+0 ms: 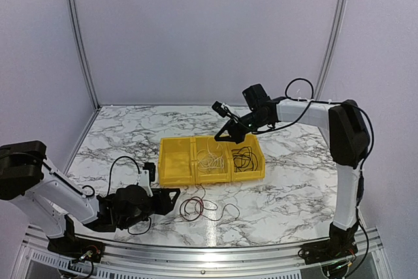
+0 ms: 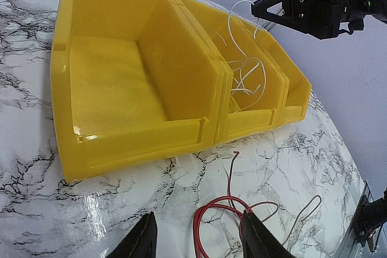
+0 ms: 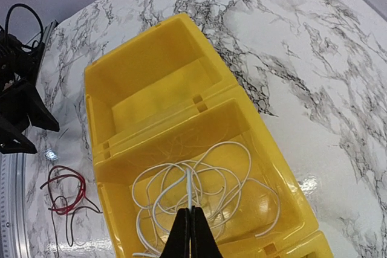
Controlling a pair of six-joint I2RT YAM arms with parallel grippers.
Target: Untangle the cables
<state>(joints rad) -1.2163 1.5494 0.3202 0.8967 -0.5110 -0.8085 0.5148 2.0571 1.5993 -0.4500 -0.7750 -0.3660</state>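
Currently:
- Your left arm (image 1: 62, 194) sits low at the lower left of the top view. Its forearm is almost flat over the marble table (image 1: 294, 194), and the wrist is aimed at frame center.
- Your left gripper (image 1: 174, 195) has its fingers (image 2: 144, 241) spread and pinches nothing. In the left wrist view, a loop of the red cable (image 2: 211, 205) lies on the table between the two tips.
- Your right arm (image 1: 346, 135) stands tall at the right edge with the elbow high. The forearm reaches left across the middle of the frame and the wrist is tipped down.
- Your right gripper (image 1: 221, 136) hangs over the back rim of the yellow bin (image 1: 175, 178), above its middle compartment. The fingers are pressed together, pinching one strand of the white cables (image 3: 189, 188). That strand runs up from the pile to the tips.
- The rest of the white cables lie looped in the middle compartment.
- The black cables (image 1: 245, 158) are in the right-hand compartment as seen in the top view.
- The red cable and a thin dark cable (image 1: 230, 206) lie loose on the table just in front of the bin, lower center of frame.
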